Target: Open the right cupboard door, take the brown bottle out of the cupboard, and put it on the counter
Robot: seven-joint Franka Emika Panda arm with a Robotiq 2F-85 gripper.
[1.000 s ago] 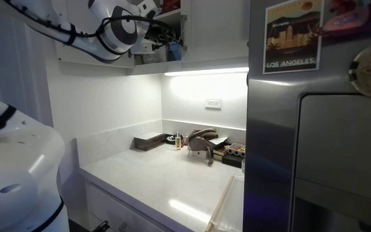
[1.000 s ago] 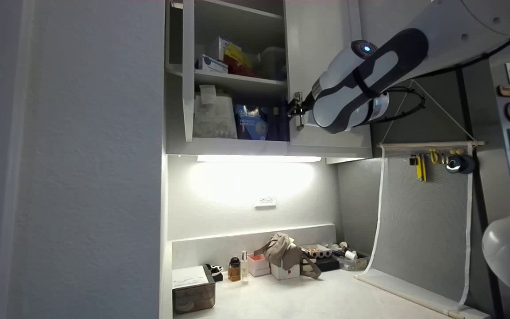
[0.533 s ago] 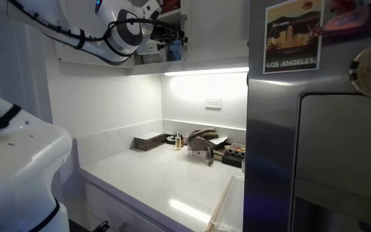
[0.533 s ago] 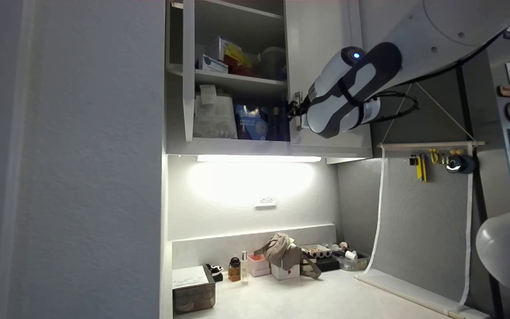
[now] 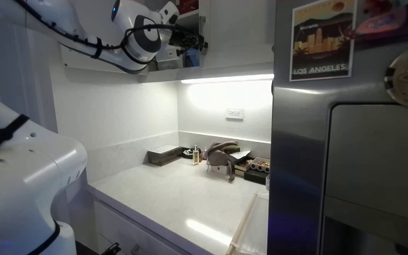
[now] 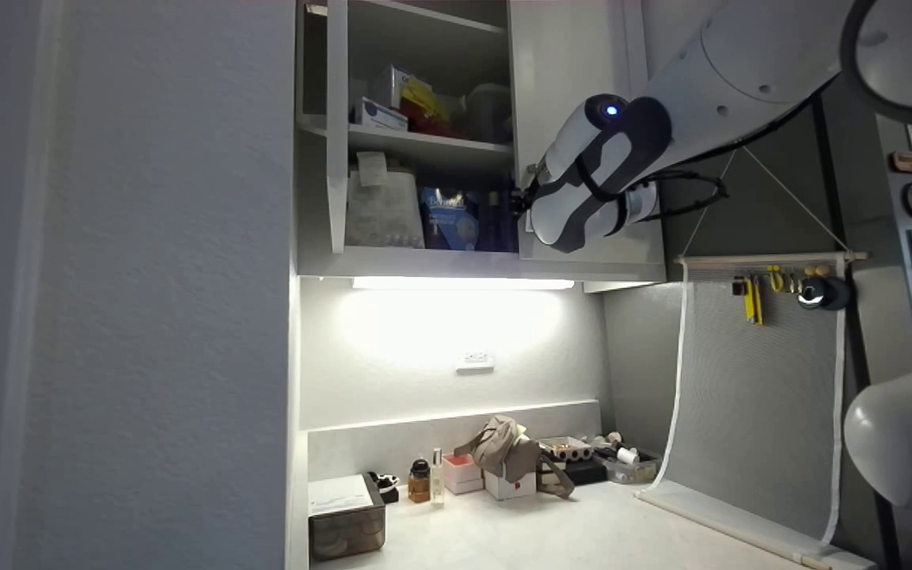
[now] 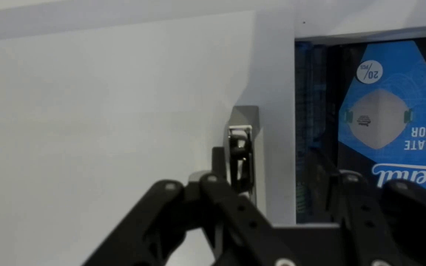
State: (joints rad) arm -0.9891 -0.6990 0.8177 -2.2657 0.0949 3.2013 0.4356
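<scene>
The right cupboard door [image 6: 575, 103] is a plain white panel, closed; it also shows in an exterior view [image 5: 239, 35] and in the wrist view [image 7: 117, 111]. Its metal handle [image 7: 259, 155] lies between the fingers of my gripper [image 7: 266, 155]. The fingers are apart, one left of the handle and close to it, the other past the door's edge before the cupboard opening. The gripper also shows at the handle in both exterior views [image 5: 204, 45] [image 6: 521, 202]. The cupboard [image 6: 424, 141] stands open on its left side. The counter [image 6: 519, 534] is below. The brown bottle is still in the cupboard.
The left cupboard door [image 6: 337, 127] stands open. A blue respirator box [image 7: 379, 111] and a clear container [image 6: 385, 206] fill the lower shelf. An amber bottle [image 6: 419, 483], a perfume bottle [image 6: 437, 479] and boxes stand on the counter. A steel fridge [image 5: 299, 141] is beside it.
The arm has swung toward the right door, and its wrist has turned and come lower. The gripper has shifted slightly at the handle. The doors have not moved.
</scene>
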